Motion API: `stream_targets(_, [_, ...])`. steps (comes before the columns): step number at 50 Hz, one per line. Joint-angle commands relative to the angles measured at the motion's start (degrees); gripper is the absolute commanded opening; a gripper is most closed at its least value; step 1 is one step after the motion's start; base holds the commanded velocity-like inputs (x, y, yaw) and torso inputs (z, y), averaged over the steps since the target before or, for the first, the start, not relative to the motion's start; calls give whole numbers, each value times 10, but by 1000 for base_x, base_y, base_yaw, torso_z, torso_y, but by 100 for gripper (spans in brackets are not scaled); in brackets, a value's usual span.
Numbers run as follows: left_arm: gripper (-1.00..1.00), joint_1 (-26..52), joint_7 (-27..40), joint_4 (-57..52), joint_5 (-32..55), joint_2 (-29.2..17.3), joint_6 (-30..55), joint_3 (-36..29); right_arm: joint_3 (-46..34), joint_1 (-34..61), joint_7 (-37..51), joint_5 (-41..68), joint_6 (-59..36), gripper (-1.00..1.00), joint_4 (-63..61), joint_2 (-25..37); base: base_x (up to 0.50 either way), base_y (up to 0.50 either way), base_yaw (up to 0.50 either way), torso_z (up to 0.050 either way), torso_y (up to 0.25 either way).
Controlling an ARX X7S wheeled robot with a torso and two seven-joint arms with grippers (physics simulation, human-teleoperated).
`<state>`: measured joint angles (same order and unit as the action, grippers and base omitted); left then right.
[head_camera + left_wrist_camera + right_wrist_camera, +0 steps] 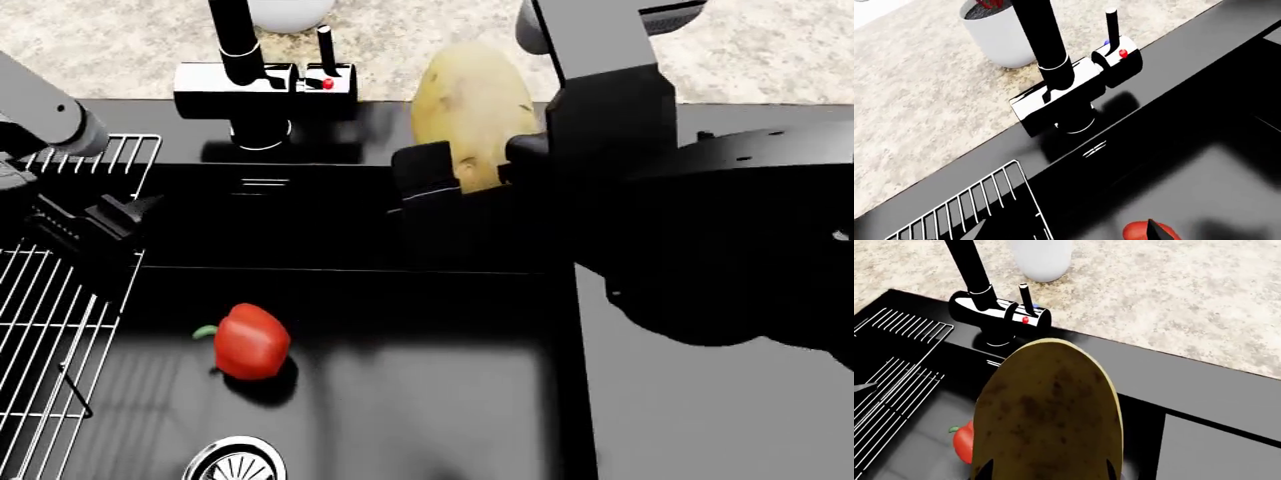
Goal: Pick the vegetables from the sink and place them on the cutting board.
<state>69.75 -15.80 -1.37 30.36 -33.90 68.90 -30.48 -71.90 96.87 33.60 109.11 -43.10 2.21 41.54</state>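
Observation:
My right gripper (pixel 474 170) is shut on the yellowish-tan potato (pixel 470 100) and holds it upright above the back rim of the black sink (pixel 400 420). In the right wrist view the potato (pixel 1047 410) fills the space between the two fingertips (pixel 985 470). The red bell pepper (pixel 251 340) lies on the basin floor at the left, stem pointing left; it also shows in the right wrist view (pixel 964 442) and the left wrist view (pixel 1141 231). My left gripper (pixel 100 225) is open and empty over the sink's left edge. The cutting board is out of view.
A wire rack (pixel 54 300) covers the sink's left side. The tall black faucet (pixel 240 60) stands at the back rim, a white pot (pixel 287 12) behind it on the speckled counter. The flat drainboard panel (pixel 694 420) lies at the right. A drain (pixel 238 462) sits near the front.

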Motion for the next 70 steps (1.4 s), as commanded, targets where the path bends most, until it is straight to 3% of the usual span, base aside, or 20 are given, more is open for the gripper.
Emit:
stream_targets(1, [100,49,-42,42,-16,34,-8,-72,30,9,43,35,-3,-100,-88,85,0,0,0,0,0])
stream_targets(14, [100,62,-90,108,-21,99,-25,-144,55,69,61,52,-29,-100,-75,121,0,0,0,0,0])
stream_targets(20, [100,73,-110,181,-59,139,-74,-203,54,75,64,53,-36,-100,-74,122,0,0,0,0,0])
stream_targets(40, [100,97,-144,491,-111,285,-153,-275,53,40,49,42,-21,-100,-85,148,0,0,0,0,0])
stream_targets(64, [100,70,-155,594,-131,307,-198,-311,50,14,33,31,-11,-100,-85,152,0,0,0,0,0])
stream_targets(70, [100,83,-162,697,-139,335,-252,-315,50,5,32,32,-7,-100,-90,157,0,0,0,0,0])
